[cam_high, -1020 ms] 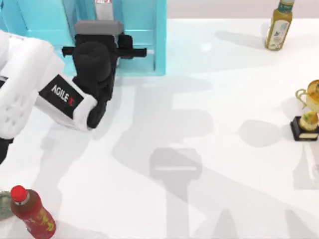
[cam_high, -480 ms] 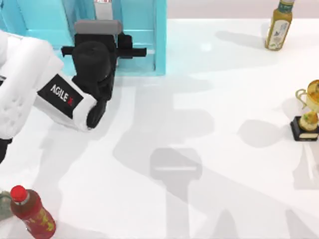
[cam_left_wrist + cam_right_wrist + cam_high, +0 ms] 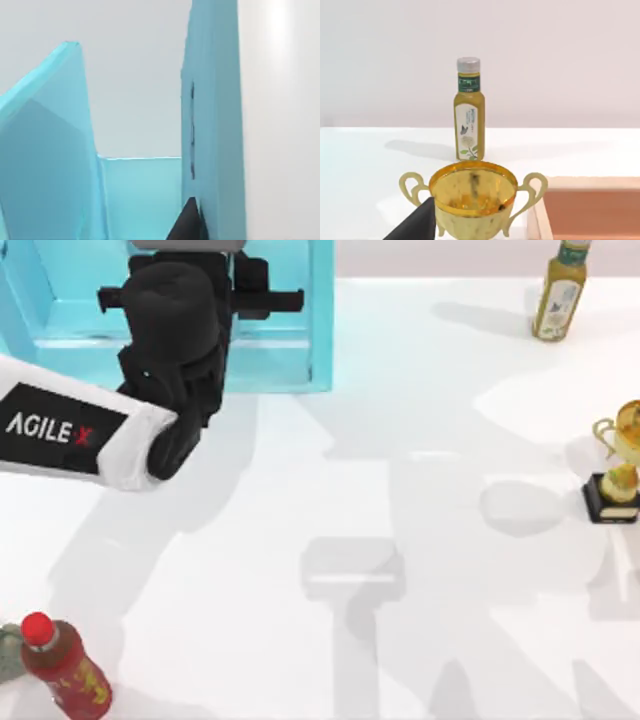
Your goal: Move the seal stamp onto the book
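Since a second ago the left arm (image 3: 165, 360) has pushed deeper over the light blue shelf (image 3: 320, 330) — its grip I cannot tell — stamp likely unplaced

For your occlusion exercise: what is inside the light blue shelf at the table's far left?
The left arm's hand reaches into the light blue shelf. Bare blue walls and floor show; whatever sits under the arm is covered.
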`<state>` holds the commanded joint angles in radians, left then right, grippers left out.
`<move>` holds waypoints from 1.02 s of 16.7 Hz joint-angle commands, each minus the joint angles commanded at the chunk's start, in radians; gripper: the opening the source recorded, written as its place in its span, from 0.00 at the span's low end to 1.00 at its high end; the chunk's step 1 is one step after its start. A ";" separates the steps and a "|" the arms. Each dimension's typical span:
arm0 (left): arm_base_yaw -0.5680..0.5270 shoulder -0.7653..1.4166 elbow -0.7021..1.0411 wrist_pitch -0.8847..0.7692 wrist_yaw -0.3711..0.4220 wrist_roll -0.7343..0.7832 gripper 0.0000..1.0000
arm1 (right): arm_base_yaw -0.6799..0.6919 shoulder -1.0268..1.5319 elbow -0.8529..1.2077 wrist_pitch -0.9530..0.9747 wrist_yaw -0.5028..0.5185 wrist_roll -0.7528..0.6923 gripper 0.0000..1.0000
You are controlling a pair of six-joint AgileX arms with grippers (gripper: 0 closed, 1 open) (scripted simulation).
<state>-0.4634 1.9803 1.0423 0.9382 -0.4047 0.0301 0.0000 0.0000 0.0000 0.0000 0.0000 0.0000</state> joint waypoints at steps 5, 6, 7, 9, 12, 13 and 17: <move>-0.089 -0.402 -0.181 -0.193 -0.090 -0.001 0.00 | 0.000 0.000 0.000 0.000 0.000 0.000 1.00; -0.106 -0.469 -0.213 -0.226 -0.106 -0.002 0.00 | 0.000 0.000 0.000 0.000 0.000 0.000 1.00; -0.121 -0.528 -0.242 -0.257 -0.120 -0.003 0.00 | 0.000 0.000 0.000 0.000 0.000 0.000 1.00; -0.145 -0.612 -0.287 -0.306 -0.142 -0.005 0.00 | 0.000 0.000 0.000 0.000 0.000 0.000 1.00; -0.160 -0.660 -0.316 -0.336 -0.155 -0.006 0.00 | 0.000 0.000 0.000 0.000 0.000 0.000 1.00; -0.160 -0.660 -0.316 -0.336 -0.155 -0.006 0.00 | 0.000 0.000 0.000 0.000 0.000 0.000 1.00; -0.155 -0.653 -0.315 -0.334 -0.154 -0.004 0.00 | 0.000 0.000 0.000 0.000 0.000 0.000 1.00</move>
<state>-0.6187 1.3275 0.7269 0.6037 -0.5583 0.0257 0.0000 0.0000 0.0000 0.0000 0.0000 0.0000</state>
